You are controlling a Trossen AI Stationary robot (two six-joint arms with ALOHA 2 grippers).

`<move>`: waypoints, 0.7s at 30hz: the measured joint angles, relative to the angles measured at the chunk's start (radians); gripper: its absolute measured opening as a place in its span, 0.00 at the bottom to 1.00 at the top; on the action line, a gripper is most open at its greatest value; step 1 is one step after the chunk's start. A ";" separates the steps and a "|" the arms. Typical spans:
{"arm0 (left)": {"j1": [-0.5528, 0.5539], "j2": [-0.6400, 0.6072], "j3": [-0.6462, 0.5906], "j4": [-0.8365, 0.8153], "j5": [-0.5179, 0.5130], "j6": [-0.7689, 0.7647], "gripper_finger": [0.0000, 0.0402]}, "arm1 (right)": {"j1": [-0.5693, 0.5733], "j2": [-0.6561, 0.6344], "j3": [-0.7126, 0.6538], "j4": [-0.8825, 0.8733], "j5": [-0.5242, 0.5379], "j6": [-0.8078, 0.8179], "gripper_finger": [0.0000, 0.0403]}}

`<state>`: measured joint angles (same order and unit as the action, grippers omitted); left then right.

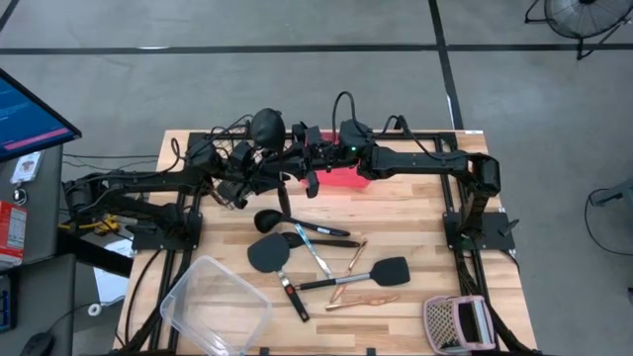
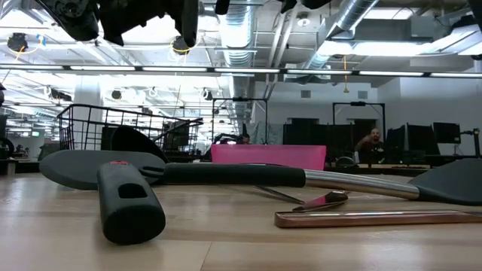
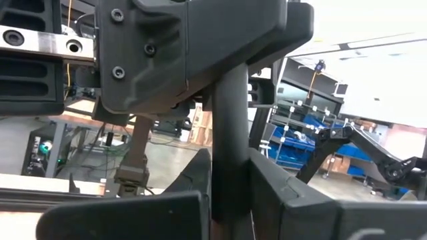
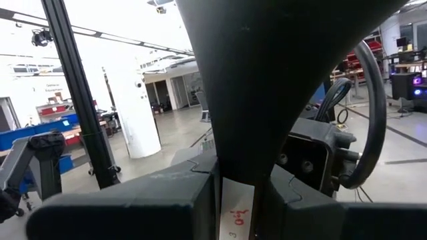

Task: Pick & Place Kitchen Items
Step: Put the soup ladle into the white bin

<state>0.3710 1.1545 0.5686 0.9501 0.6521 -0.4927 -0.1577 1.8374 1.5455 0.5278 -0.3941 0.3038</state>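
Both arms meet above the table's far middle. My left gripper (image 1: 259, 170) and my right gripper (image 1: 305, 160) are both shut on one black long-handled utensil, whose rounded head (image 1: 267, 124) shows beside them. It is held in the air, over the black wire basket (image 1: 223, 158) and beside the red tray (image 1: 346, 178). The other utensils lie flat on the table: a black ladle (image 1: 267, 218), a black turner (image 1: 267, 254), a black spatula (image 1: 391, 269), a silver piece (image 1: 315, 247) and copper sticks (image 1: 354, 257). My left gripper pinches the utensil's slim black handle (image 3: 230, 153) between its two fingers. The fingers lie across the handle, which runs straight on from them toward the right gripper's body (image 3: 187, 53). The utensil is clear of the table. My right gripper pinches the utensil where its black body narrows down (image 4: 240, 160), at a white label (image 4: 237, 210) that sits between the fingers. The black body widens away from the fingers. The utensil is clear of the table.
A clear tub (image 1: 216, 307) stands at the near left. A pinkish mesh item with a white part (image 1: 457, 321) lies at the near right. In the low view the turner's handle (image 2: 128, 199) and a copper stick (image 2: 376, 218) lie close in front, with the basket (image 2: 113, 124) and the tray (image 2: 267, 154) behind.
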 joint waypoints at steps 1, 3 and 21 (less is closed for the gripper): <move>0.000 0.000 0.000 0.000 0.000 -0.002 0.09 | 0.000 0.000 0.000 0.000 -0.002 0.007 0.13; 0.000 0.000 0.000 0.000 0.005 -0.004 0.09 | 0.000 0.000 0.000 0.000 -0.002 0.015 0.13; 0.001 0.001 -0.002 -0.004 0.037 -0.029 0.09 | -0.019 -0.022 0.002 -0.055 -0.068 0.052 0.30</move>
<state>0.3717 1.1557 0.5667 0.9460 0.6888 -0.5219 -0.1764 1.8156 1.5475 0.4724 -0.4623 0.3561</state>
